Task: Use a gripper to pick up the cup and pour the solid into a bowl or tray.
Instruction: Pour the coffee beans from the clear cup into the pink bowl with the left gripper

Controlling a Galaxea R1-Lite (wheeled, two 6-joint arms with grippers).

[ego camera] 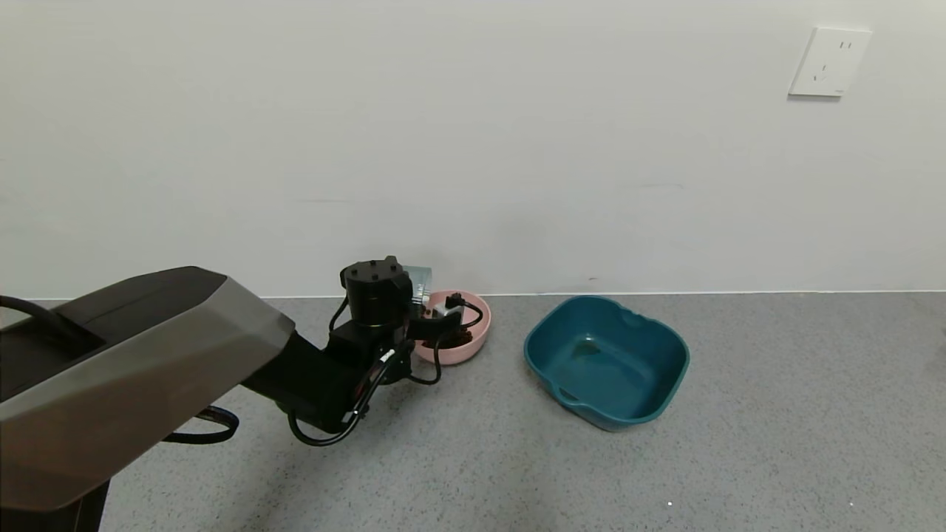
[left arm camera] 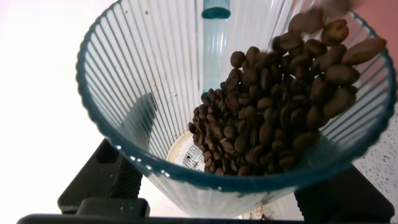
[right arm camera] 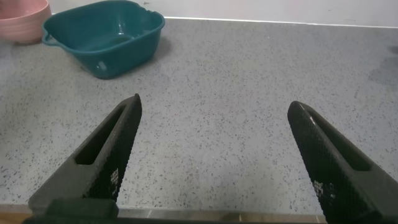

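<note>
My left gripper (ego camera: 429, 314) is shut on the ribbed blue-grey cup (ego camera: 418, 284) and holds it tipped over the left rim of the pink bowl (ego camera: 477, 347), by the wall. Some dark brown pellets (ego camera: 463, 336) lie in the bowl. In the left wrist view the cup (left arm camera: 155, 81) fills the picture between the black fingers (left arm camera: 102, 177). A heap of pellets (left arm camera: 273, 106) lies along its lower side and reaches the rim. My right gripper (right arm camera: 214, 104) is open and empty above bare table top, out of the head view.
A larger squarish teal tub (ego camera: 650, 347) stands empty on the grey speckled table top, right of the pink bowl; it also shows in the right wrist view (right arm camera: 124, 46). The white wall runs close behind both. A socket (ego camera: 829, 62) is high on the wall.
</note>
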